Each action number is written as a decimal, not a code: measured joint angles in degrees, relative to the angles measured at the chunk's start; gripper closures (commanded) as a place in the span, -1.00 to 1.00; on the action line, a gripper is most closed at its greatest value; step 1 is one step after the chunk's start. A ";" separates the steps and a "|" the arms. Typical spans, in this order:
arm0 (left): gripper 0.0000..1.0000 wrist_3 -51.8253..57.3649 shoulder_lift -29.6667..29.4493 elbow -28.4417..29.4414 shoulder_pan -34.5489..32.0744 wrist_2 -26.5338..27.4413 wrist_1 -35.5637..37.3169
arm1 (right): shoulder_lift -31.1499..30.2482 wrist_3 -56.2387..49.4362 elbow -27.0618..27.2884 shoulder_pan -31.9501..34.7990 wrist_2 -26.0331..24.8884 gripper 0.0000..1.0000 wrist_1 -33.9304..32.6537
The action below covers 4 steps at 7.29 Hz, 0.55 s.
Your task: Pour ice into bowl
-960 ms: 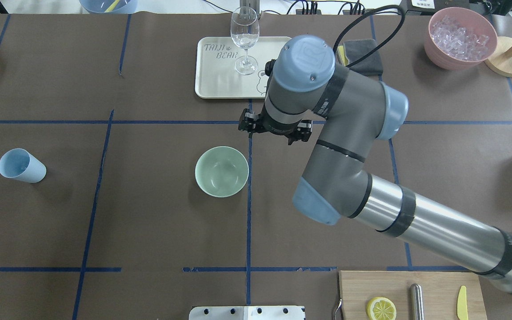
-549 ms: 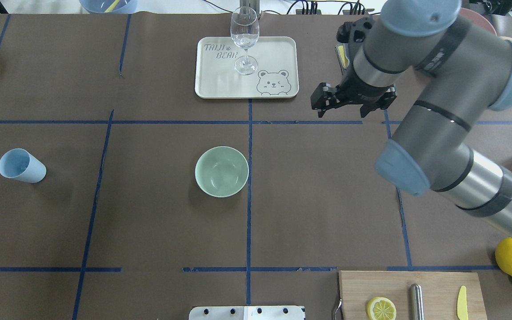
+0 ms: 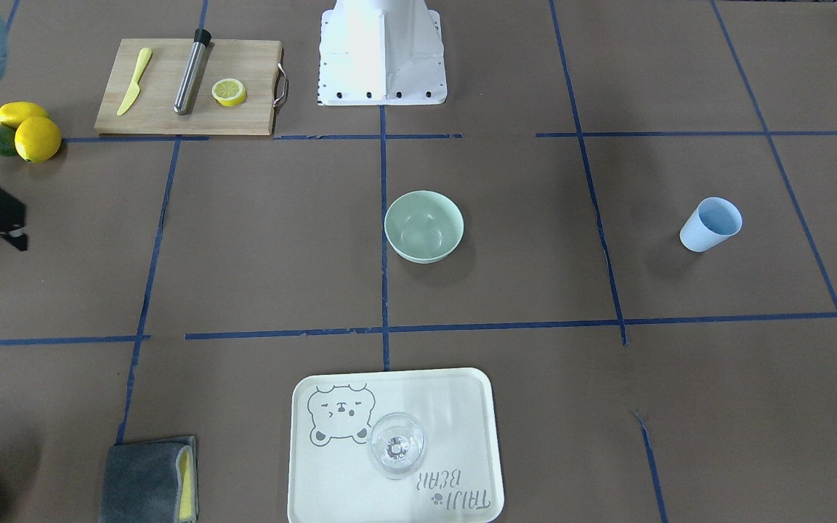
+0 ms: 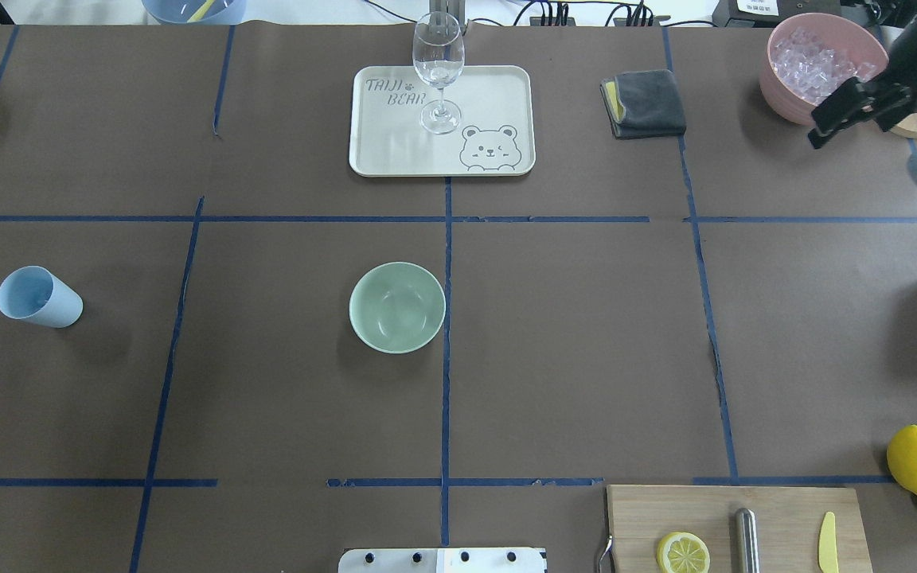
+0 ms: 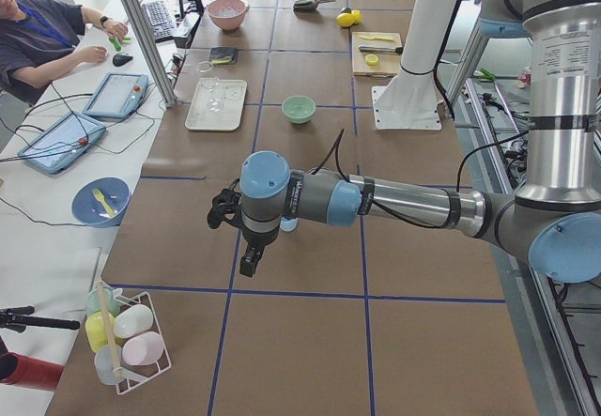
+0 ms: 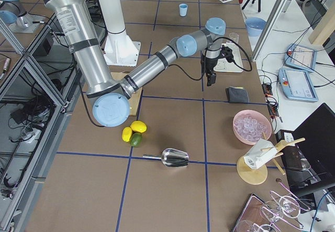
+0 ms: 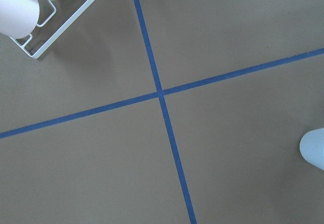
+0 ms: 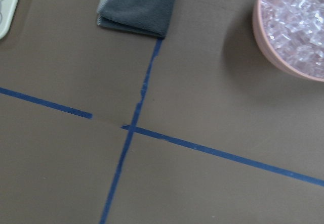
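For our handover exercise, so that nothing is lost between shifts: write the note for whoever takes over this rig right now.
Right gripper: open, empty, hovering near the pink bowl.
Left gripper: open or shut, cannot tell.
Ice sits in the pink bowl.
Green bowl: mid-table, empty.
Done: nothing poured.
Left: get the ice into the green bowl.

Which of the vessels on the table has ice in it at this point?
The pink bowl at the overhead view's top right holds the ice. The green bowl, the blue cup and the glass look empty.
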 measured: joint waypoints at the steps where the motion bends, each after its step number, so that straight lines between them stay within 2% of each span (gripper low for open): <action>1: -1.00 0.03 -0.74 0.05 0.00 -0.11 -2.19 | -3.21 -8.18 -1.67 3.89 0.51 -1.00 0.03; 2: -1.00 0.03 -1.04 0.20 0.00 -0.06 -7.37 | -6.78 -14.46 -2.51 7.42 0.71 -1.00 0.19; 4: -1.00 -5.37 -1.23 1.08 0.20 -0.25 -20.94 | -12.31 -19.21 -3.04 13.37 1.36 -1.00 0.51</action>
